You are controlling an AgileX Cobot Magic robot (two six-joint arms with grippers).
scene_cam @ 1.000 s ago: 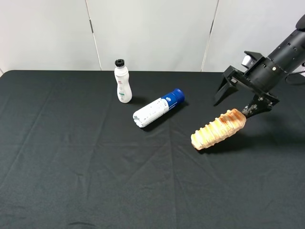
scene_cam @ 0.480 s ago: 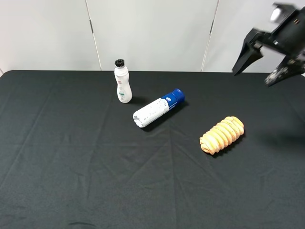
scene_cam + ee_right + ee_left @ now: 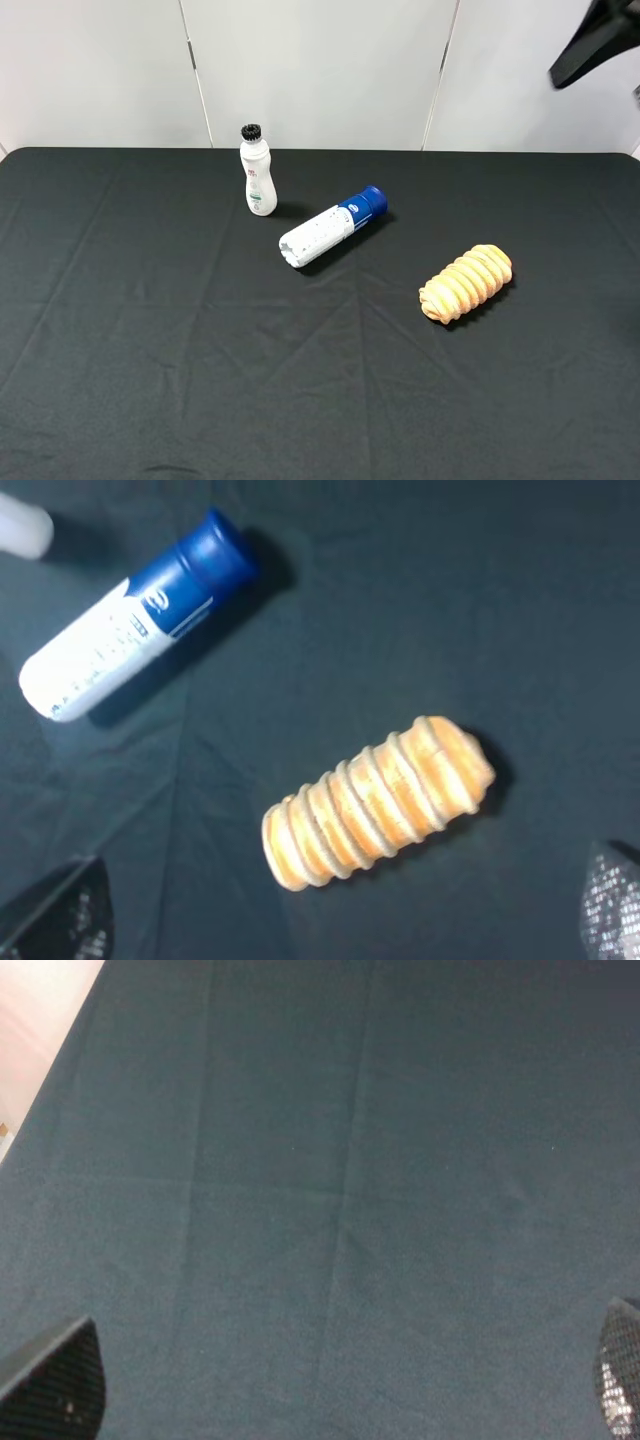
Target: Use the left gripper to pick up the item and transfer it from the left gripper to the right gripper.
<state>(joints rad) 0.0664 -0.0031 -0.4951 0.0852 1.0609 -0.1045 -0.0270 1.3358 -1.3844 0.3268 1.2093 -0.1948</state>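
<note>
The item, a golden-tan ridged loaf [image 3: 466,283], lies on its side on the black cloth at the right of the middle, free of both grippers. The right wrist view shows it from above [image 3: 378,800]. My right gripper [image 3: 335,915] is open and empty, high above the loaf. In the exterior high view only one of its black fingers [image 3: 590,45] shows, at the top right corner. My left gripper [image 3: 338,1385] is open and empty over bare cloth, with only its fingertips showing at the corners. It is out of the exterior high view.
A white black-capped bottle [image 3: 258,175] stands upright at the back, left of the middle. A white-and-blue bottle [image 3: 333,228] lies on its side between it and the loaf, also in the right wrist view [image 3: 135,630]. The black cloth [image 3: 200,380] covers the table.
My right gripper let go of the loaf, which settled flat on the cloth. The gripper then rose up and to the right, nearly out of the exterior high view.
</note>
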